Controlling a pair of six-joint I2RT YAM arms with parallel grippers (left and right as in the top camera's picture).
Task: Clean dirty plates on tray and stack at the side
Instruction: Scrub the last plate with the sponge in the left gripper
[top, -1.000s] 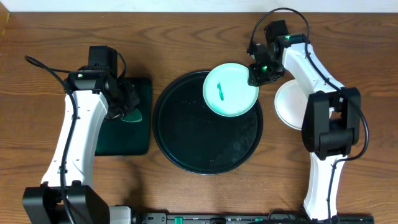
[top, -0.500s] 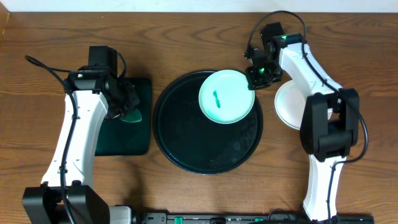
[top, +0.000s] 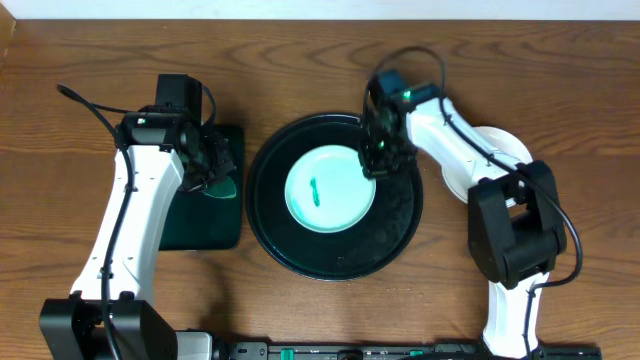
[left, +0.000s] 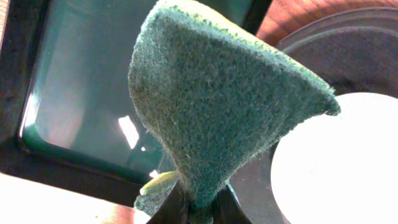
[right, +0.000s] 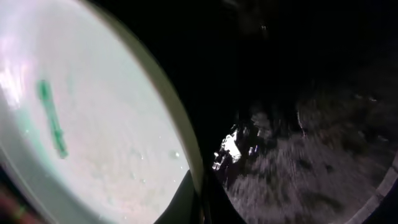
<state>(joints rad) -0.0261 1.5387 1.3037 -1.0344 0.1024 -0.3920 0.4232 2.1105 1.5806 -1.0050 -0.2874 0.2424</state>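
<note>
A white plate (top: 325, 192) with a green smear (top: 315, 190) sits over the middle of the round black tray (top: 300, 255). My right gripper (top: 377, 160) is shut on the plate's right rim. In the right wrist view the plate (right: 99, 124) fills the left, its rim pinched between the fingers (right: 202, 199), with the tray (right: 311, 155) beyond. My left gripper (top: 205, 170) is shut on a green sponge (left: 217, 106) above the rectangular green tray (top: 200, 225). Another white plate (top: 490, 150) lies on the tabletop to the right, partly hidden by the right arm.
The rectangular dark-green tray (left: 81, 112) lies left of the black tray. The wood tabletop (top: 600, 200) stretches to the right and back. The plate's edge (left: 336, 162) shows at the right of the left wrist view.
My right gripper has carried the smeared plate left and forward, from the tray's back right rim to its middle. My left arm has shifted slightly right with the sponge.
</note>
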